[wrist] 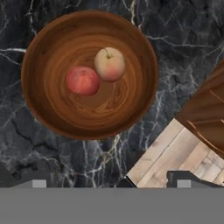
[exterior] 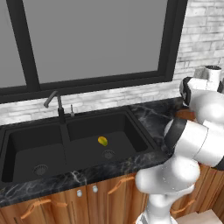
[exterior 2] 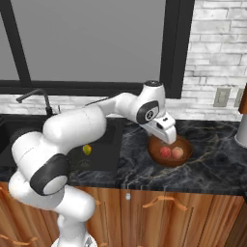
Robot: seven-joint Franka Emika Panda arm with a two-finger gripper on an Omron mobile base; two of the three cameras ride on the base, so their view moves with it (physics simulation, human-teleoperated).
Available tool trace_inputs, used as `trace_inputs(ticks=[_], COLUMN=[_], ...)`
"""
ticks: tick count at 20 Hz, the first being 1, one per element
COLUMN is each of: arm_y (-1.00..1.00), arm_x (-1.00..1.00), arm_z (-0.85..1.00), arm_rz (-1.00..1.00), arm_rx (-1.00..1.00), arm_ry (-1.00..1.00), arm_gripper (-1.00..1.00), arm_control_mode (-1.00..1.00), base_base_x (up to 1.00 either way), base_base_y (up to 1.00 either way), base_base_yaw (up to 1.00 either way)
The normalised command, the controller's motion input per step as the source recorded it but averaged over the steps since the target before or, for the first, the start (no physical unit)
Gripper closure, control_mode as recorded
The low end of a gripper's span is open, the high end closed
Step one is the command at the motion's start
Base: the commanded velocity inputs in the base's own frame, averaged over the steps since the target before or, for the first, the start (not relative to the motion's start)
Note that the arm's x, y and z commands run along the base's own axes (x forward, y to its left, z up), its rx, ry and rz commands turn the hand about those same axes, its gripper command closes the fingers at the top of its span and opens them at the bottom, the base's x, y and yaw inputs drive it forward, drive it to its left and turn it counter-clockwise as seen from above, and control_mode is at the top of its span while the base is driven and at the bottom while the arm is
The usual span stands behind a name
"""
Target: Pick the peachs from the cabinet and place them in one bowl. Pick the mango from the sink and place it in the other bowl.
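I am looking down through the hand camera and seeing the gripper [wrist: 111,183] hanging with its two tips spread as wide as they go and nothing between them. It is hovering above the wooden bowl [wrist: 48,109], which is sitting on the black marble counter [wrist: 26,148] close to that counter's front edge. Both peaches [wrist: 82,80] are lying in the bottom of the bowl, side by side and touching or nearly so, the redder one beside a paler one with its stem up. I am judging that the fruit part of the first job is finished, and that the spread fingers are there because a peach has been let go into the bowl.

Moving outward in the right base view, the arm is reaching over the counter with the gripper [exterior 2: 166,132] poised over the bowl.

Farther left, the mango [exterior: 102,141] is lying in the right basin of the black sink [exterior: 26,144], near the middle of the basin floor and just behind its drain. That is the fruit I am expecting to fetch next. The faucet [exterior: 54,103] is standing at the sink's back edge, between the basins.

I am finding no brand, label or readable writing anywhere.
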Motion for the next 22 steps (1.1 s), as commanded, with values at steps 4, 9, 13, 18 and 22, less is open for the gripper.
trace_inputs(ticks=[4,9,13,18,22], arm_y=[0.59,0.55,0.53,0.54,0.56], arm_x=[-0.20,-0.14,-0.09,-0.01,0.00], arm_z=[0.29,0.19,0.09,0.14,0.13], arm_rz=[0.19,0.20,0.21,0.22,0.27], arm_rx=[-0.14,-0.17,-0.12,-0.02,0.00], arm_ry=[-0.09,-0.02,-0.02,0.00,0.00], arm_gripper=[-1.00,-1.00,-1.00,-1.00,-1.00], arm_control_mode=[-1.00,-1.00,-1.00,-1.00,-1.00], base_base_x=[0.00,0.00,0.00,0.00,0.00], base_base_y=[0.00,0.00,0.00,0.00,0.00], base_base_yaw=[0.00,0.00,0.00,0.00,0.00])
